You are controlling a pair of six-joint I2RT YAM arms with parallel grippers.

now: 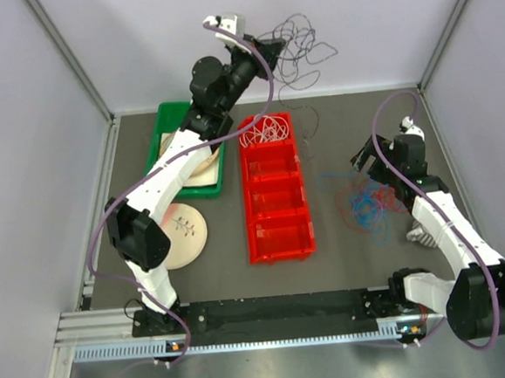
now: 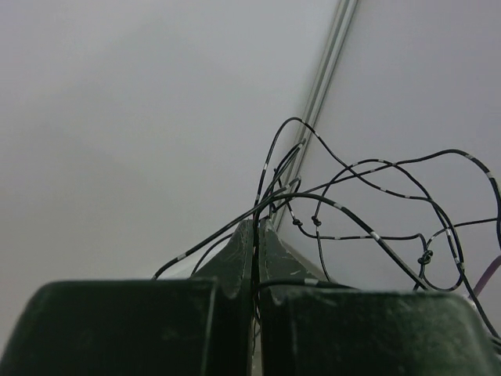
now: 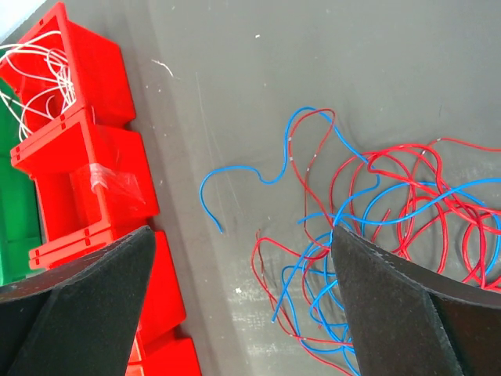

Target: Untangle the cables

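Two arms, four cable colours. The left gripper (image 2: 256, 235) is raised high near the back wall, jaws pinched tight on the black cables (image 2: 368, 163). They hang from it in loose loops in the air, with several small knots showing. I can't count the black strands; the loops overlap too much.

The right gripper (image 3: 243, 266) hovers low over the table (image 1: 327, 139), jaws spread wide and holding nothing. Below it lies the red and blue tangle (image 3: 391, 211), one heap on the right side of the table. One blue end (image 3: 235, 184) trails out of it to the left.

The white cables (image 1: 265, 131) are one coil in the far compartment of the red bin (image 1: 282, 235). The bin has four compartments in a row, and the other three look bare.

One green tray (image 1: 166, 117) sits left of the bin. There are two plates: one in the tray (image 1: 203, 168) and one on the table nearer the arm bases (image 1: 186, 234).
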